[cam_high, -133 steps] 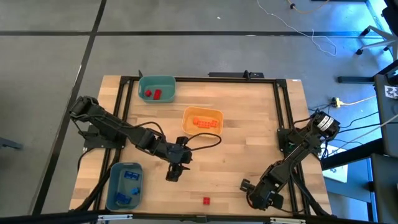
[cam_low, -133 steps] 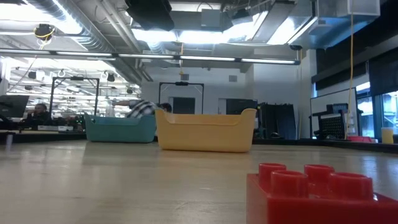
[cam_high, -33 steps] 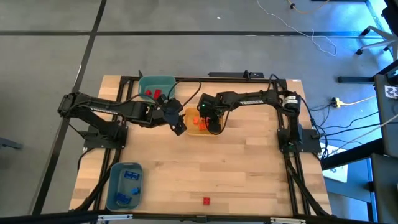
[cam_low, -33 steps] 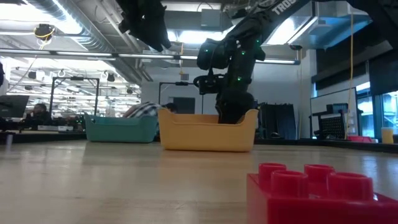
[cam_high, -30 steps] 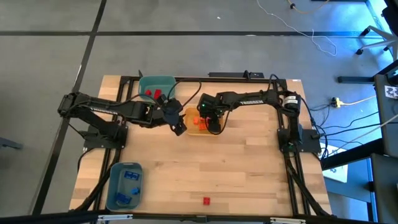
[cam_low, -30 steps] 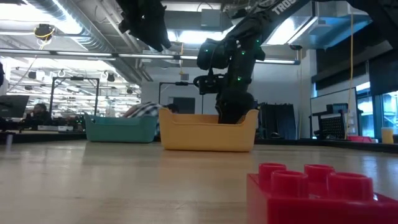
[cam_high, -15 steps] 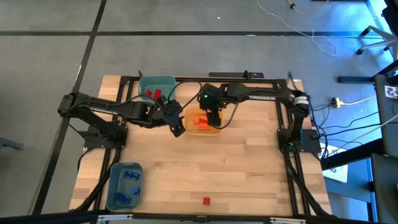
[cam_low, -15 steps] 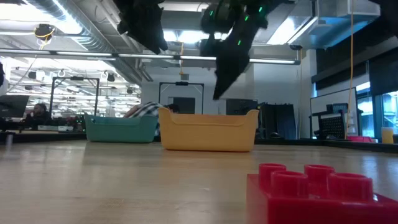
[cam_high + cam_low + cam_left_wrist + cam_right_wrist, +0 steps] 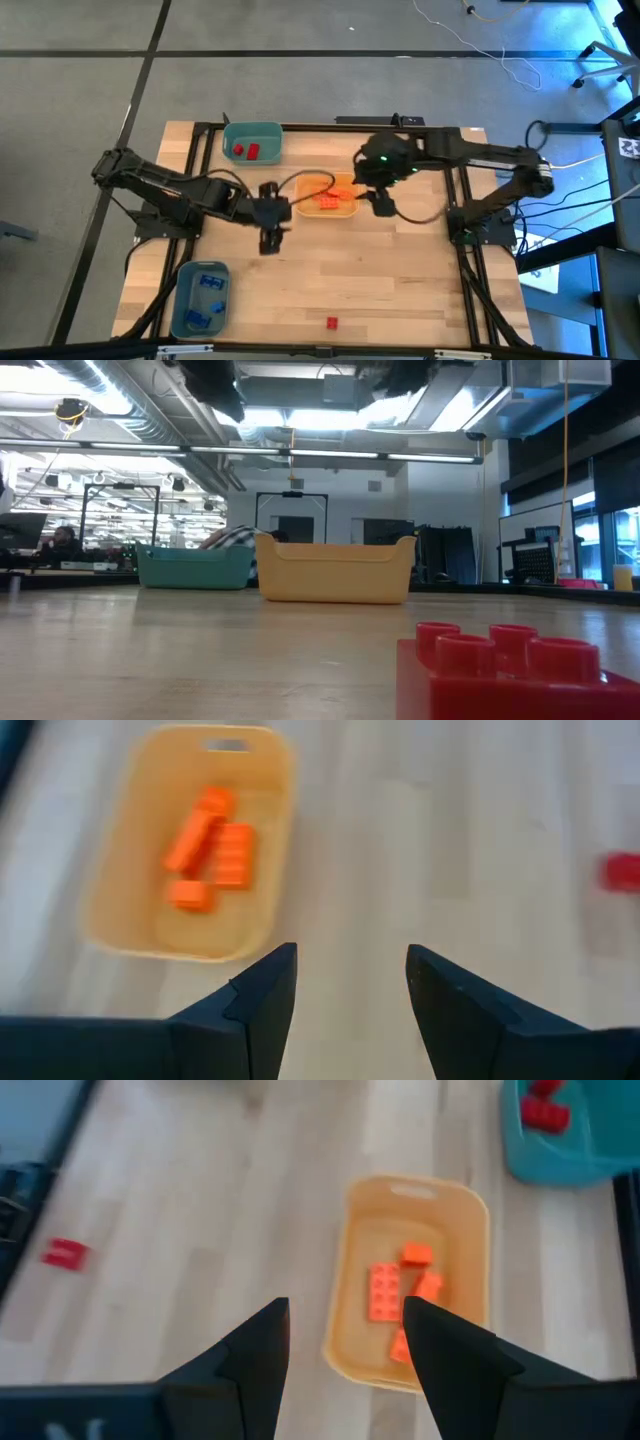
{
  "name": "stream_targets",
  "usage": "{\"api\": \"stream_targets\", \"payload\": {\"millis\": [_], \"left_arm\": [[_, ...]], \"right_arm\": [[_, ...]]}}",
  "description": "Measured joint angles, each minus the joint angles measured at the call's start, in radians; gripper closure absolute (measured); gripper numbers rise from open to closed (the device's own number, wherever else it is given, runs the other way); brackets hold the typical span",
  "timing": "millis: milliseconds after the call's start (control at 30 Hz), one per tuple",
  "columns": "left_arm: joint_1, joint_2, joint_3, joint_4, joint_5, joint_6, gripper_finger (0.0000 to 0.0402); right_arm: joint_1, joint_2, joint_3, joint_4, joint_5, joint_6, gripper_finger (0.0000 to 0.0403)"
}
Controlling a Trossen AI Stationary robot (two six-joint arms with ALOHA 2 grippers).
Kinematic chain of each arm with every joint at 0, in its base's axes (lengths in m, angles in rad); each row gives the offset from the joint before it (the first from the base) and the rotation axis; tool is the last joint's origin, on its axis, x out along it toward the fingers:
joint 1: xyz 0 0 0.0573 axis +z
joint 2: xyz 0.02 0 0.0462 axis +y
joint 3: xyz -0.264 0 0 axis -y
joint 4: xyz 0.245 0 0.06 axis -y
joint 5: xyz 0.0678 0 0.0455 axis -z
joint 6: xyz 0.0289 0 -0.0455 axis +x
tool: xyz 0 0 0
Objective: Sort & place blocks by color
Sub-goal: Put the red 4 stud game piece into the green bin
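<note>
One red block lies alone on the table near its near edge; it fills the low view's foreground. Orange blocks lie in the yellow-orange bin. Two red blocks sit in the teal bin, and blue blocks in the blue bin. My left gripper hangs open above bare table, left of the yellow-orange bin, nothing between its fingers. My right gripper hangs open just right of that bin, also with nothing in it.
The three bins stand along the table's left half and middle: teal at the far edge, yellow-orange at the centre, blue at the near left corner. Bare wood lies between the yellow-orange bin and the lone red block. A black frame rims the table.
My right gripper has risen out of the yellow-orange bin and swung toward the table's right edge, almost leaving the low view. My left gripper has moved from beside the bin's left end toward the table's near edge and has turned. The blocks and bins stay put.
</note>
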Motion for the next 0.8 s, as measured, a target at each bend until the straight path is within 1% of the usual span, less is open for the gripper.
{"api": "stream_targets", "payload": {"millis": [67, 133, 300, 433, 633, 733, 800], "left_arm": [[-0.029, 0.0, 0.0, 0.026, 0.031, -0.004, 0.0219], [-0.052, 0.005, 0.0, 0.093, 0.055, -0.022, 0.0219], [-0.102, 0.006, 0.0, 0.263, 0.062, -0.136, 0.0219], [-0.135, 0.006, 0.0, 0.317, 0.062, -0.177, 0.0219], [-0.164, 0.035, 0.0, 0.329, 0.059, -0.265, 0.0219], [-0.171, 0.09, 0.002, 0.385, 0.065, -0.264, 0.0219], [-0.178, 0.137, -0.001, 0.402, 0.099, -0.249, 0.0219]], "right_arm": [[0.031, -0.033, 0.0, -0.002, -0.002, 0.02, 0.0205], [0.058, -0.055, 0.0, -0.003, -0.017, 0.031, 0.0205], [0.12, -0.095, -0.001, -0.038, -0.044, 0.074, 0.0205], [0.158, -0.11, -0.001, -0.07, -0.045, 0.075, 0.0205], [0.197, -0.114, -0.001, -0.115, -0.043, 0.075, 0.0205], [0.217, -0.115, -0.002, -0.133, -0.043, 0.064, 0.0205], [0.229, -0.126, -0.003, -0.147, -0.044, 0.044, 0.0205]]}}
